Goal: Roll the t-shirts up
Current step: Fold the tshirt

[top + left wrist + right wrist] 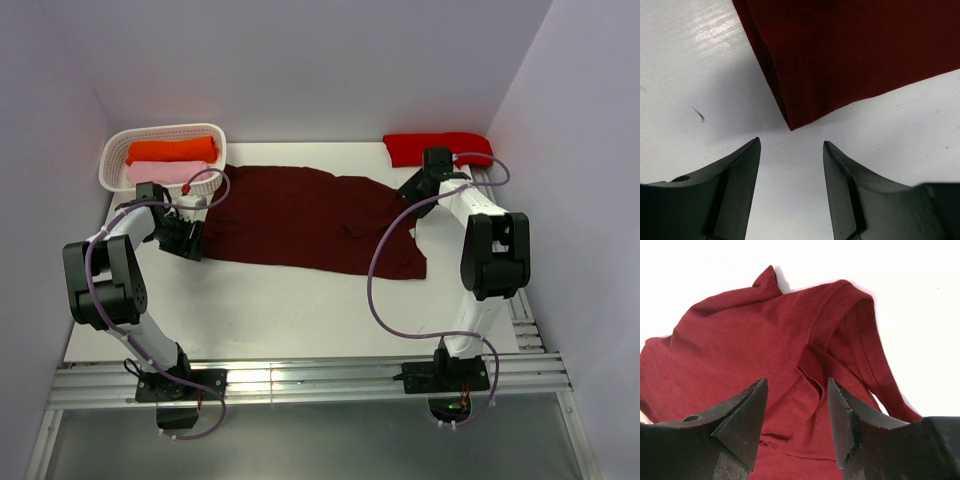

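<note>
A robot lab cell: white table (300, 310), plain surrounding panels (330, 60), aluminium mounting rails (320, 378)

The shirt (300, 215) lies spread across the middle of the table (300, 320). Just beside its far left corner stands a basket (165, 131) with two rolls in it, one (172, 150) behind the other (165, 172). Behind the shirt's right end, apart from it, lies a folded shirt (420, 148). The left gripper (791, 142) sits at the shirt's left edge, a cloth corner just ahead of its fingertips. The right gripper (797, 382) hangs over the shirt's right end, with cloth directly beneath it.
</note>
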You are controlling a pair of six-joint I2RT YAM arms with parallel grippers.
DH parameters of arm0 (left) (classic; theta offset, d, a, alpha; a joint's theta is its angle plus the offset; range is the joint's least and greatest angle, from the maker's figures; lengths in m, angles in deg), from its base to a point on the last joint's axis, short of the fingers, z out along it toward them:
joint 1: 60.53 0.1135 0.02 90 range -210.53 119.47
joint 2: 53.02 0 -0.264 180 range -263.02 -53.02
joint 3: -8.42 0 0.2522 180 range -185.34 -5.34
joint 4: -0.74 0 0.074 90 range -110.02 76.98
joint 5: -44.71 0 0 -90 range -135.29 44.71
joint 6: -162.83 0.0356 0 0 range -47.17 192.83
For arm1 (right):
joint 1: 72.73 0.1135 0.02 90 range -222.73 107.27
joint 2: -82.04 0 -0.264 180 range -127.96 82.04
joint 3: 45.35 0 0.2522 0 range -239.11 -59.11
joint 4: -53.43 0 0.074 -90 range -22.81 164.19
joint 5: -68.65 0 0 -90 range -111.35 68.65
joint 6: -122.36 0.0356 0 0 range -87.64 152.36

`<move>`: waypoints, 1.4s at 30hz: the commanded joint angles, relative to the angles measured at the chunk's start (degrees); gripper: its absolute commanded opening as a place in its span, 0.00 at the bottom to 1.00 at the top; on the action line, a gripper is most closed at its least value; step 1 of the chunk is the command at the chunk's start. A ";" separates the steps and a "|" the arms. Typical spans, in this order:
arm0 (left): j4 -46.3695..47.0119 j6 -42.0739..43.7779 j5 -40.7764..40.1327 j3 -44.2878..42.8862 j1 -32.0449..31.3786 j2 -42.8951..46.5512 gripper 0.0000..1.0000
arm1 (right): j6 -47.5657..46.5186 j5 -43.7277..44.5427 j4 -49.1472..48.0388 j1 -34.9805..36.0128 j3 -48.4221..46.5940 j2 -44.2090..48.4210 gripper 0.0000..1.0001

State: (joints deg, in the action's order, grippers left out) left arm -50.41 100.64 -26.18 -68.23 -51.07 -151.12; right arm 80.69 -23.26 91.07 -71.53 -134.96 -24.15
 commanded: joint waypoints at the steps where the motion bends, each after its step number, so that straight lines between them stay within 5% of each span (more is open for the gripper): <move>1: 0.12 1.10 0.31 -0.39 0.21 0.72 0.58 | -1.31 1.82 0.30 1.17 -0.01 5.54 0.59; 15: -0.32 0.22 1.10 -1.27 0.04 1.86 0.58 | 4.40 6.66 -5.68 20.16 10.64 6.54 0.47; 34: -0.23 0.22 1.36 -1.44 -0.14 1.07 0.57 | 7.39 5.78 -8.06 21.75 8.97 0.37 0.45; 42: -0.23 0.31 1.10 -1.44 -0.14 1.16 0.57 | 6.51 7.36 -6.22 21.66 4.33 -1.47 0.30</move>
State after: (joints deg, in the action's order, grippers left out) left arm -50.60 100.62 -26.11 -68.25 -51.10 -151.12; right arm 87.36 -17.71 85.06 -50.20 -126.29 -24.45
